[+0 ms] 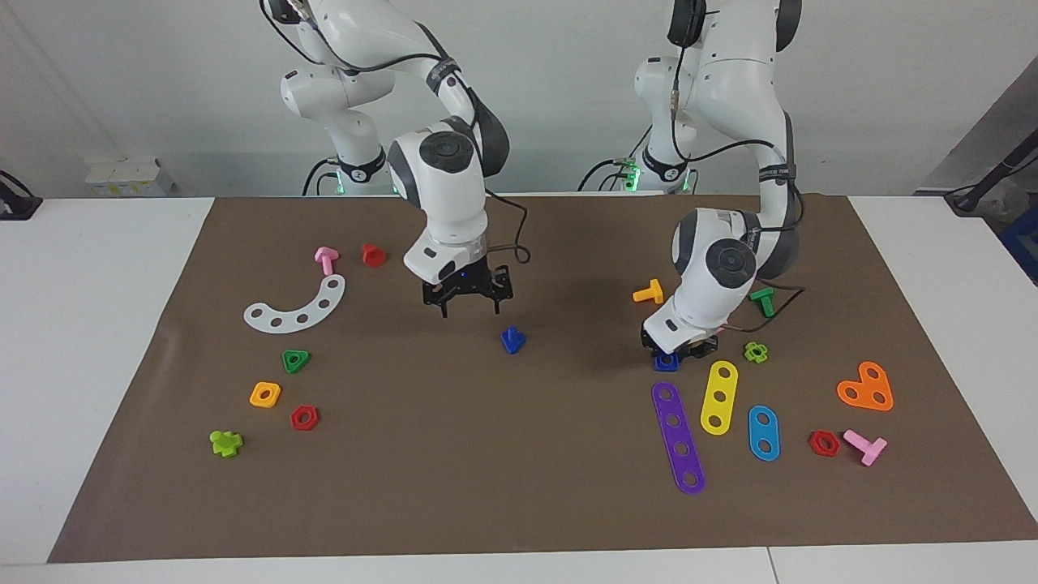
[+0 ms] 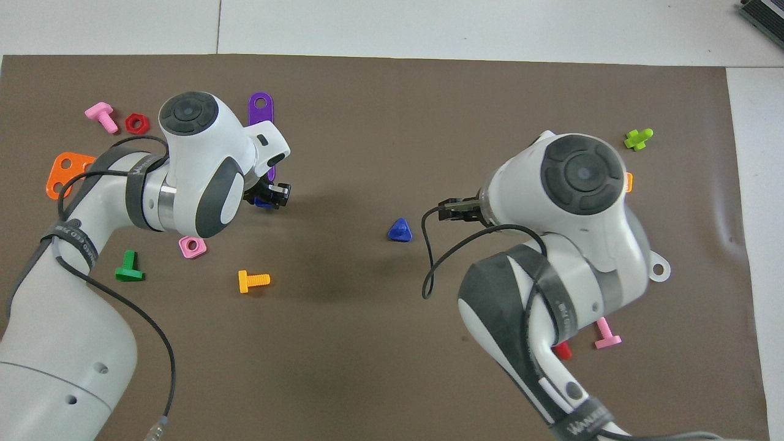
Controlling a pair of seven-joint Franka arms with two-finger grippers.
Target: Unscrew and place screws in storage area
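Dark-blue triangular-head bolt (image 1: pixel 512 340) stands head-down on the brown paper mat (image 1: pixel 454 454), nut off: unscrewing looks done. Right gripper (image 1: pixel 468 302) hangs just above and beside it, fingers spread. Left gripper (image 1: pixel 678 350) is clamped on the blue square nut (image 1: pixel 666 362), not yet released.

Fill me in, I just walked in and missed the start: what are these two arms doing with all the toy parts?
They are taking a toy bolt and nut apart. The blue bolt stands alone, head down, mid-mat on the brown paper mat. The left end effector is shut on the blue square nut, low at the mat beside the purple strip and the yellow strip. The right end effector hangs open above the mat close to the bolt, holding nothing.
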